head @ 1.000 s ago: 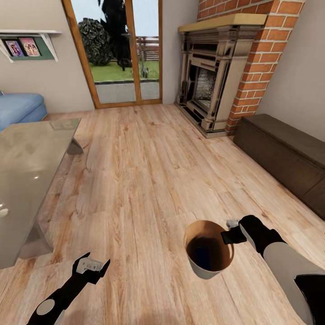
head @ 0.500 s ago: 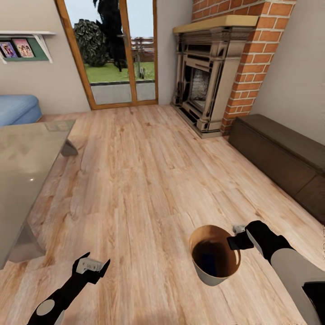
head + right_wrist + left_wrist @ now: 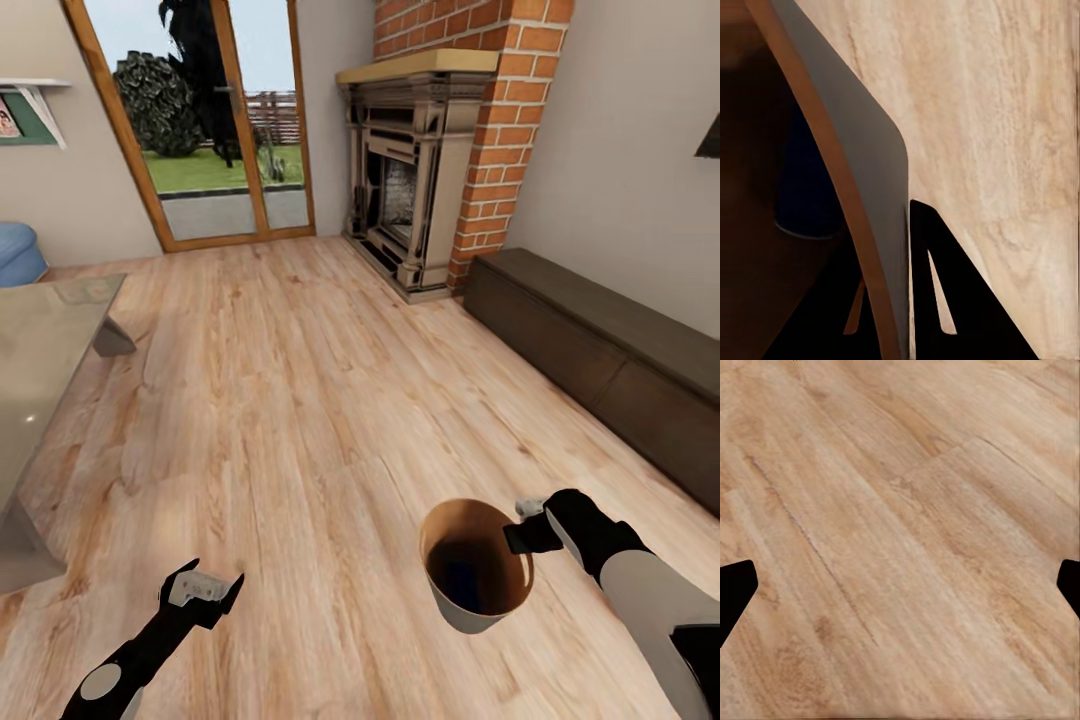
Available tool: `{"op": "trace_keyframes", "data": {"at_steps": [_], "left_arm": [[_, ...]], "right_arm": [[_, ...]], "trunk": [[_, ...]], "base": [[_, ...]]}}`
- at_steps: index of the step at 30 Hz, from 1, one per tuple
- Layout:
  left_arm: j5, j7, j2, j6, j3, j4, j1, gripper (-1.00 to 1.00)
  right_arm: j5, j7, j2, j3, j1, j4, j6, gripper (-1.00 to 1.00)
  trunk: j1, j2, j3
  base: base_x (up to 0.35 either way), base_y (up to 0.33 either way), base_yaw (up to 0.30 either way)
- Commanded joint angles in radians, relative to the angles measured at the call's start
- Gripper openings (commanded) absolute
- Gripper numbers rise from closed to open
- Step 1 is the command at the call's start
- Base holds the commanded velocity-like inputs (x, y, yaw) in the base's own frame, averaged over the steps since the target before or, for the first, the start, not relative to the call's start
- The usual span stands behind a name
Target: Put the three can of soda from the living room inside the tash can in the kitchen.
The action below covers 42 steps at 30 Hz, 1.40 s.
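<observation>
— Right gripper (image 3: 522, 525) pinching the bin (image 3: 476, 572) rim, bin hanging just beside it; left gripper (image 3: 204, 590) gaping, empty, over floor (image 3: 300, 400).

— Risking slippage: thin rim hold, bin swinging while driving.

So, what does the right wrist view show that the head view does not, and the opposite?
Right wrist view alone: close up, one finger lies outside the bin's wall and one inside, clamping the rim.

Head view alone: the left gripper open over the floor, the brick fireplace, the dark bench, the glass door and a table.

Both: the tash can, its brown inside, and the wood floor.
</observation>
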Motion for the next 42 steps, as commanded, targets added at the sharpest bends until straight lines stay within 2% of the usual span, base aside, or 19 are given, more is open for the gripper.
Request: {"op": "trace_keyframes", "data": {"at_steps": [1,16,23,32,42], "left_arm": [[0.0,0.0,0.0,0.0,0.0,0.0,0.0,1.0],[0.0,0.0,0.0,0.0,0.0,0.0,0.0,1.0],[0.001,-0.001,0.0,-0.033,0.0,0.013,0.0,1.0],[0.001,-0.003,0.0,-0.038,0.0,0.036,0.0,1.0],[0.001,-0.002,0.0,-0.038,-0.001,0.038,0.0,1.0]], "right_arm": [[-0.014,0.006,0.0,-0.002,0.0,0.0,0.003,-1.0],[-0.014,0.005,0.002,-0.002,0.0,0.0,0.004,-1.0],[-0.014,0.005,0.004,-0.002,0.0,0.0,0.005,-1.0],[-0.014,0.004,0.006,-0.001,0.0,0.0,0.005,-1.0],[-0.014,0.002,0.007,0.0,0.0,0.0,0.005,-1.0]], "trunk": [[0.0,0.0,0.001],[0.0,0.0,0.018],[0.0,0.0,0.026],[0.0,0.0,0.036],[0.0,0.0,0.047]], "base": [[-0.285,-0.142,-0.194],[-0.288,-0.136,-0.193],[-0.145,-0.03,-0.196],[-0.269,-0.002,-0.201],[-0.045,0.0,-0.202]]}}
